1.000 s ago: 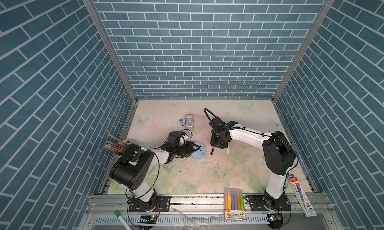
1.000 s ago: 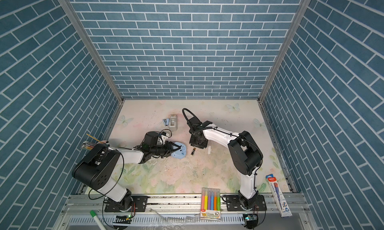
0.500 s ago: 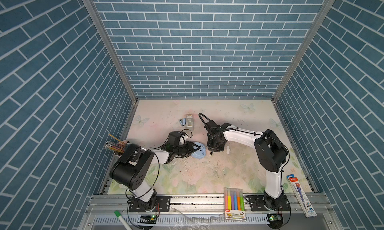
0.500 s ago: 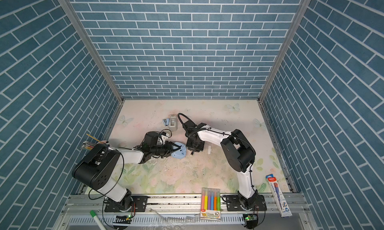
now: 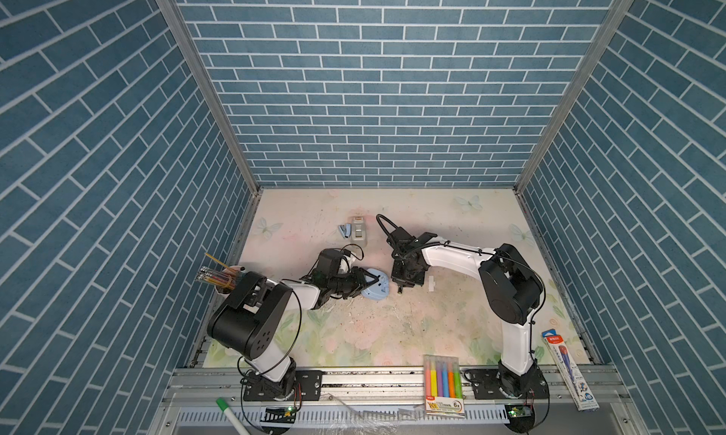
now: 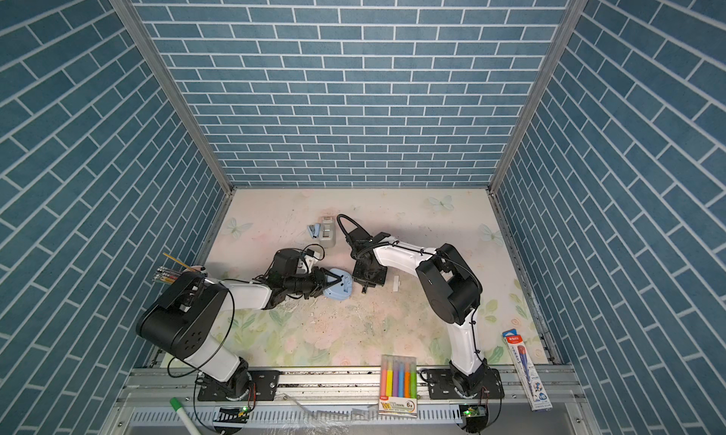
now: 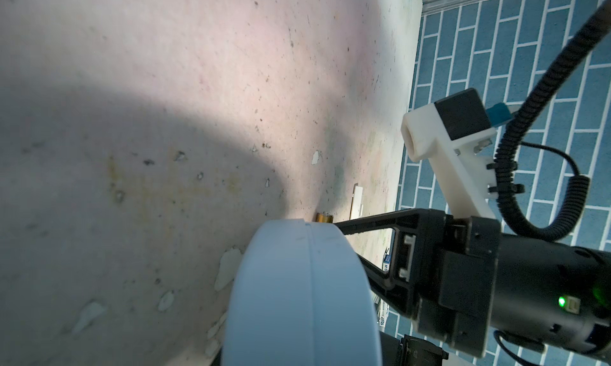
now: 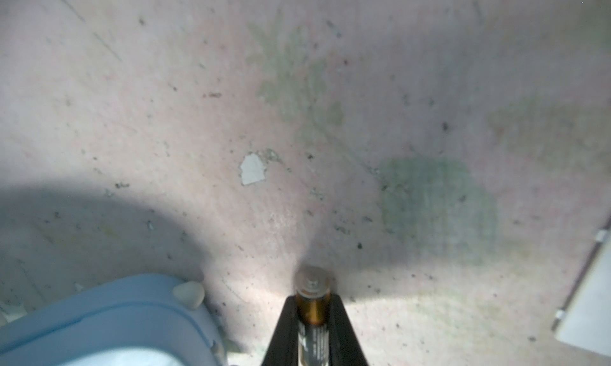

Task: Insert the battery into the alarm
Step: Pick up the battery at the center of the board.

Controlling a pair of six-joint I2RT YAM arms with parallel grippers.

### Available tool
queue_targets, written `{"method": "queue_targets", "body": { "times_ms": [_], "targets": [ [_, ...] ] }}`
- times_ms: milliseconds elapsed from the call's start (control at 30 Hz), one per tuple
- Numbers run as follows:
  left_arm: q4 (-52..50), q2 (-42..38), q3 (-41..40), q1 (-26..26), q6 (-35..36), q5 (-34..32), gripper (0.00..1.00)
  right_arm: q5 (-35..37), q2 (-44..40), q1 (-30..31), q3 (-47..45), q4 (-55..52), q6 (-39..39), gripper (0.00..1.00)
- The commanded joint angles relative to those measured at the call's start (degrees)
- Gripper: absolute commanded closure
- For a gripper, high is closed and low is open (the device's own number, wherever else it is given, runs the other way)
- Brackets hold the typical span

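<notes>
1. While your right pincer (image 8: 313,301) is clenched on the battery (image 8: 312,318), with its black fingers (image 8: 286,331) pressed to both sides of the body just behind the gold band, treat the load as light, rigid and slick. A smooth round can is likely to roll or pivot between flat pads.
2. You have it low over the tabletop (image 8: 297,83), just beside the alarm (image 8: 99,321) and not yet in it. You cannot tell from the wrist view whether it is lifted clear.
3. Your left pincer (image 5: 369,281) is clamped on the alarm's rim, pinning it flat near the tabletop's middle. The top views are too small to show the slot.
4. The alarm looks like hard moulded plastic: pale blue, rounded corners, a seam along its edge and a small cream nub at one corner. It is probably hollow and light, so it would skid if left unheld.
5. The battery has a black printed wrap, a gold band and a silver end button. A grip at mid-body should leave both ends free for seating.
6. The tabletop is matte, with a faded floral print that is scuffed and chipped white.
</notes>
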Motion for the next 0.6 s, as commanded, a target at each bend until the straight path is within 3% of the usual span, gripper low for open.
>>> {"method": "queue_targets", "body": {
  "times_ms": [0, 200, 567],
  "targets": [
    [-2.4, 1.3, -0.9, -0.2, 0.7, -1.2, 0.98, 2.8, 1.6, 0.2, -0.9, -1.3, 0.8, 0.98],
    [-2.4, 1.4, -0.5, -0.2, 0.6, -0.9, 0.98, 6.3, -3.8, 0.3, -4.2, 1.4, -0.3, 1.0],
    [1.0, 2.2, 0.6, -0.2, -1.5, 0.2, 0.97, 14.1, -21.9, 0.4, -12.2, 4.1, -3.7, 1.0]
  ]
}}
